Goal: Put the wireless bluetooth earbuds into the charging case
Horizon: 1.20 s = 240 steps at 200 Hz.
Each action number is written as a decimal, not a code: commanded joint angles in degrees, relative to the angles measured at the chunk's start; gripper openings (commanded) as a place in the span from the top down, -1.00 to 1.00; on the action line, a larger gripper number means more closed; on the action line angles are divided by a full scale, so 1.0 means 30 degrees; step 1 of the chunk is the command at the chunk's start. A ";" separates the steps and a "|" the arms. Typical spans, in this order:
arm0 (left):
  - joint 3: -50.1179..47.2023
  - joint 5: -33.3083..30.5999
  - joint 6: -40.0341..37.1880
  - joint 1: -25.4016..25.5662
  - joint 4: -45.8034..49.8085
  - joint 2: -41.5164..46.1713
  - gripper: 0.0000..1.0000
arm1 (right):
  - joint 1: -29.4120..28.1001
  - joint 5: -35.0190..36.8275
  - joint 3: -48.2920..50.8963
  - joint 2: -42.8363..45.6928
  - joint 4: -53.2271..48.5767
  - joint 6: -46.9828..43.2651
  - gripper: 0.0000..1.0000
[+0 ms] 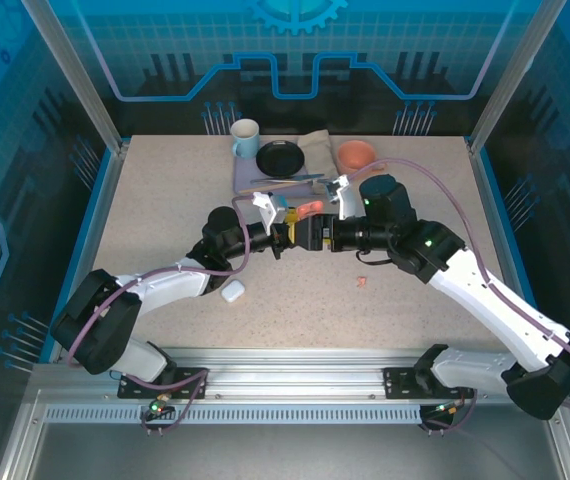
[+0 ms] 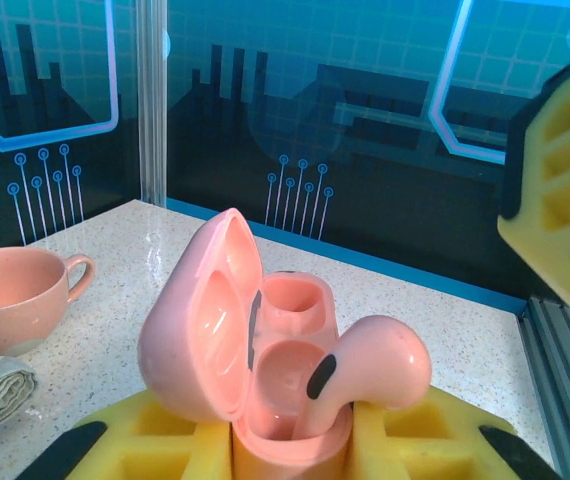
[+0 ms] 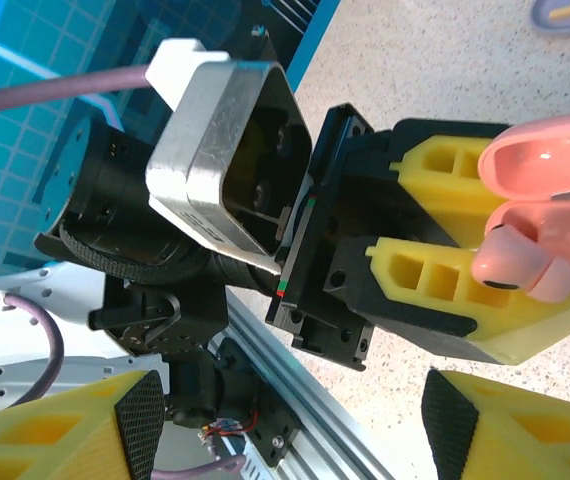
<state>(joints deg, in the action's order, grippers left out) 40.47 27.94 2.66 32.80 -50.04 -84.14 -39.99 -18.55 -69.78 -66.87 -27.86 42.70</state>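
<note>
Mid-table is jammed: L gripper (image 3: 510, 235) and R gripper (image 3: 295, 440) overlap, with an R finger (image 2: 565, 190) hanging close beside the pink case (image 2: 275, 448). The open lid (image 2: 200, 310) walls off one side of the wells. A pink earbud (image 2: 370, 365) juts from the near well; far well (image 2: 293, 295) is open from above. Back edge is cluttered w/ mug (image 1: 245, 138), black dish (image 1: 281, 158), bowl (image 1: 356, 154) and cloth (image 1: 315, 142). White case (image 1: 232, 291) sits by L forearm, loose earbud (image 1: 362, 281) near R arm. Table (image 1: 155, 220) sides are open.

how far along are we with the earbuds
Partly done. The left claw holds the pink case open, with one pink earbud standing in its near socket, seemingly not fully down. The far socket is empty. A second pink earbud and the white case lie on the table.
</note>
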 commanded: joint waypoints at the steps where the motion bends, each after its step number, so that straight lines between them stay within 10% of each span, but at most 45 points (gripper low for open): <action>1: 0.0476 0.0499 -0.0299 0.0117 -0.0749 0.0229 1.00 | -0.0253 -0.0425 -0.0157 -0.0198 -0.0328 0.0058 -0.42; 240: 0.0176 0.1040 -0.0102 0.0138 -0.0859 0.0237 1.00 | 0.1841 -0.0361 -0.1661 -0.2142 0.0831 -0.0903 -0.37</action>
<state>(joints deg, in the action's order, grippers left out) 40.47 29.50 2.68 32.80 -50.00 -84.16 -35.18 -18.94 -72.79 -73.76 -25.91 40.91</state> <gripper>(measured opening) 0.247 0.689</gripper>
